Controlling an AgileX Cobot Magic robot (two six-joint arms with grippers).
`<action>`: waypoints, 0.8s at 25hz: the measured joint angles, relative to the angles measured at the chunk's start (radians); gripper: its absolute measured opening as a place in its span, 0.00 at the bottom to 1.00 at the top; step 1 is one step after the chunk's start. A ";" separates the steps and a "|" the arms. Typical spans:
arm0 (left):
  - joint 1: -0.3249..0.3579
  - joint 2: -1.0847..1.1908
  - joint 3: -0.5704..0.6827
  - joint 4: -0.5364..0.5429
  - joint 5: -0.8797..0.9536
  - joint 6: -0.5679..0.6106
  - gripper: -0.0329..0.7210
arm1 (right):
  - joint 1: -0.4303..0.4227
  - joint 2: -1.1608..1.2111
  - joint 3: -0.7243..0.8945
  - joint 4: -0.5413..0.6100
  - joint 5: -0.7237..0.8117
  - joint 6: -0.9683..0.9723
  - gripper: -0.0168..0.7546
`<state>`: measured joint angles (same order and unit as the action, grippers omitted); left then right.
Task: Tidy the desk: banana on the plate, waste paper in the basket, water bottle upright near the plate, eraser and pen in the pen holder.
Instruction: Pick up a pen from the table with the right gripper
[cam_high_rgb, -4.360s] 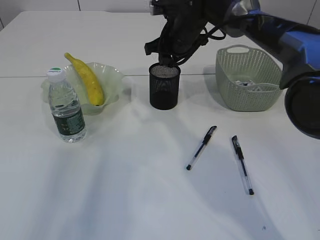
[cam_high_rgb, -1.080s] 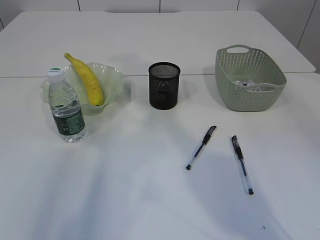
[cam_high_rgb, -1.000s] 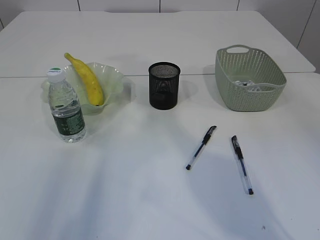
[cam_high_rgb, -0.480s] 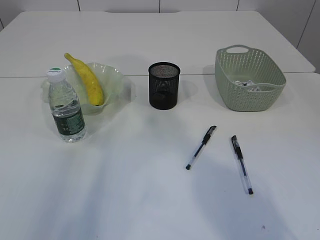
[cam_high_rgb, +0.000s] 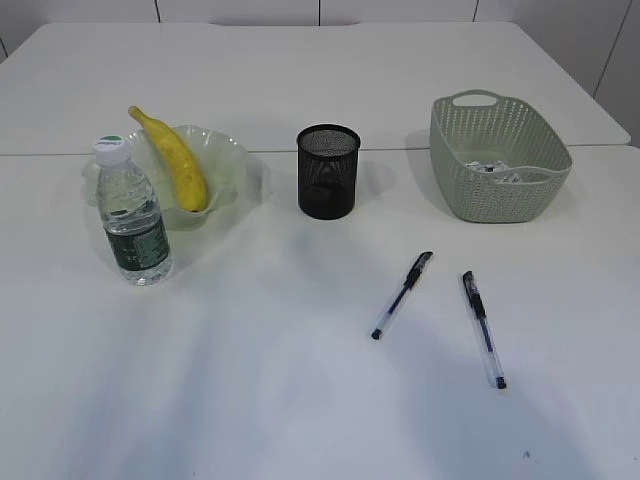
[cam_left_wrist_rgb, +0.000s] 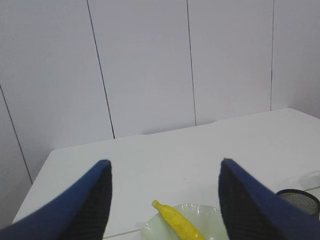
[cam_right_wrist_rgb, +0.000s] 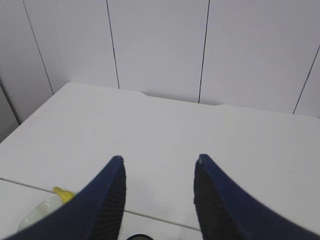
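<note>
A yellow banana (cam_high_rgb: 172, 160) lies on the pale green plate (cam_high_rgb: 228, 160); both also show in the left wrist view, banana (cam_left_wrist_rgb: 177, 224) and plate (cam_left_wrist_rgb: 207, 215). A water bottle (cam_high_rgb: 132, 215) stands upright in front of the plate. The black mesh pen holder (cam_high_rgb: 328, 172) stands at the middle. Two pens lie on the table, one (cam_high_rgb: 402, 295) and another (cam_high_rgb: 484, 328) to its right. Crumpled paper (cam_high_rgb: 497, 170) lies in the green basket (cam_high_rgb: 498, 155). No eraser shows. My left gripper (cam_left_wrist_rgb: 165, 167) and right gripper (cam_right_wrist_rgb: 159, 162) are open, empty, held high, out of the exterior view.
The white table (cam_high_rgb: 300, 380) has a seam running across behind the plate and holder. A panelled white wall (cam_left_wrist_rgb: 150, 60) stands behind the table. The pen holder's rim (cam_left_wrist_rgb: 300, 197) shows at the right edge of the left wrist view.
The right arm, over the pen holder 4.4 s ago, has left the exterior view. Over the last second nothing on the table has moved.
</note>
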<state>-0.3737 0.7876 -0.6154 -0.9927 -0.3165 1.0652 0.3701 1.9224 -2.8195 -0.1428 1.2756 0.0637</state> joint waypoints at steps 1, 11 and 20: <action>0.000 0.000 0.000 0.000 0.000 0.000 0.67 | 0.000 -0.014 -0.001 0.000 0.000 0.000 0.46; 0.000 0.000 0.000 0.000 0.006 0.000 0.67 | 0.000 -0.224 0.235 -0.002 0.002 0.000 0.46; 0.000 0.000 0.000 0.000 0.042 0.000 0.67 | 0.000 -0.488 0.664 -0.103 0.002 0.008 0.46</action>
<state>-0.3737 0.7876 -0.6154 -0.9927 -0.2749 1.0652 0.3701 1.4348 -2.1553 -0.2458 1.2780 0.0716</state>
